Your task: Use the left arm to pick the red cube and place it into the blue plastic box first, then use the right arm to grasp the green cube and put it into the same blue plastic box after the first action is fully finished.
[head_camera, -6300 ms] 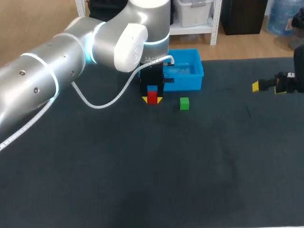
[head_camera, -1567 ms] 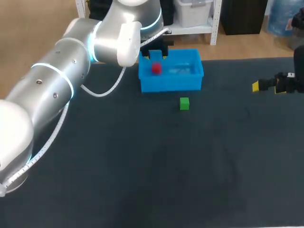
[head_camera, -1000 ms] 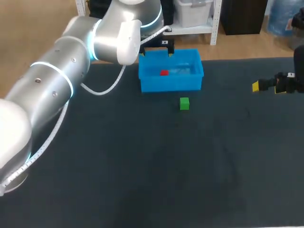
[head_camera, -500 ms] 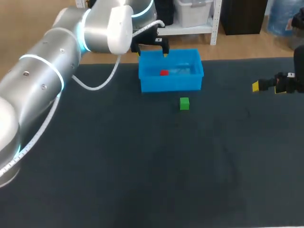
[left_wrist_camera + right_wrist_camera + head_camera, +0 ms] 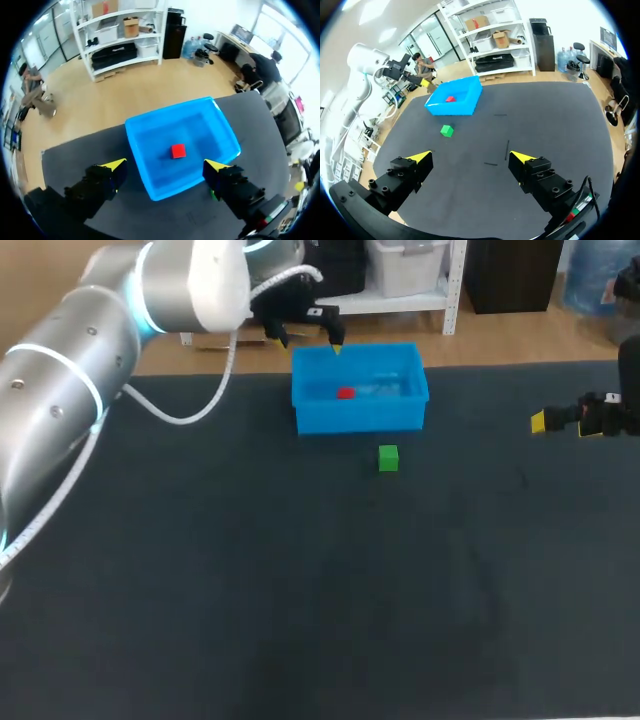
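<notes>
Red cube [image 5: 346, 393] inside blue box [image 5: 360, 420], green cube [image 5: 388, 458] just beside

Smooth plastic on a dull, dark table.
Below our left gripper [image 5: 165, 165] we see the blue plastic box [image 5: 134, 150], smooth and faintly glossy, and in it the red cube [image 5: 178, 151], plain and matt. The green cube [image 5: 388, 458] looks just as matt. The table [image 5: 300, 590] has a dark, dull, cloth-like cover. Our left arm [image 5: 90, 350] wears a glossy silver shell, and the gripper's fingers are matt black.
</notes>
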You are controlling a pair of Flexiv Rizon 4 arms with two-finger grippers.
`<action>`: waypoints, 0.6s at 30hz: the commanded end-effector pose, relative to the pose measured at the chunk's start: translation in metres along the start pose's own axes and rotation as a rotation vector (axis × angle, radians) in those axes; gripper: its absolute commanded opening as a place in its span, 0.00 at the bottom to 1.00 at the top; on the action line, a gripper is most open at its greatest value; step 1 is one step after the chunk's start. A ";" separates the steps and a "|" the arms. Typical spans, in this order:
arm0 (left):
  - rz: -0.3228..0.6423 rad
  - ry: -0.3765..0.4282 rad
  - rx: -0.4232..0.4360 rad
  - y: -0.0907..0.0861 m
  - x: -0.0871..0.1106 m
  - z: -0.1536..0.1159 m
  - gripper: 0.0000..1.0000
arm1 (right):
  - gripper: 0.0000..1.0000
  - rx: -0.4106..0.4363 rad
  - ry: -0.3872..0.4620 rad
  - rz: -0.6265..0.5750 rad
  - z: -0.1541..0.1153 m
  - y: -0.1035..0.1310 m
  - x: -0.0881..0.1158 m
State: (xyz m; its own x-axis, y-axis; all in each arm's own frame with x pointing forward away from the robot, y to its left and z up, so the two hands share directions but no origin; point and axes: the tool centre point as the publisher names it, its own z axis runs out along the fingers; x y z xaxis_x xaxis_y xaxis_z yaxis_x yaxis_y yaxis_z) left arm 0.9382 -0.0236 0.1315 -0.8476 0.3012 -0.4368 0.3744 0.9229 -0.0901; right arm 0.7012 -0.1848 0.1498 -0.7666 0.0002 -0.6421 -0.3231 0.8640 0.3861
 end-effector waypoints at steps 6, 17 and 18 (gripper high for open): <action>0.033 -0.074 0.054 0.005 0.029 -0.025 1.00 | 1.00 0.001 0.000 -0.001 0.000 0.000 0.000; 0.118 -0.129 0.109 0.010 0.049 -0.055 1.00 | 1.00 0.001 0.000 -0.001 0.000 0.000 0.000; 0.123 -0.132 0.118 0.010 0.051 -0.058 1.00 | 1.00 0.001 0.000 -0.001 0.000 0.000 0.000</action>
State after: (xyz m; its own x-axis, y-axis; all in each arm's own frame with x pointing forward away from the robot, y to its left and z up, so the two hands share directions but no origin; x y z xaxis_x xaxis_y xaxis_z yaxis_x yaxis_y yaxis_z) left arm 0.9017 0.0009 0.1603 -0.7992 0.4181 -0.4319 0.5123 0.8496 -0.1255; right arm 0.7012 -0.1848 0.1497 -0.7666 0.0002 -0.6421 -0.3231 0.8640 0.3861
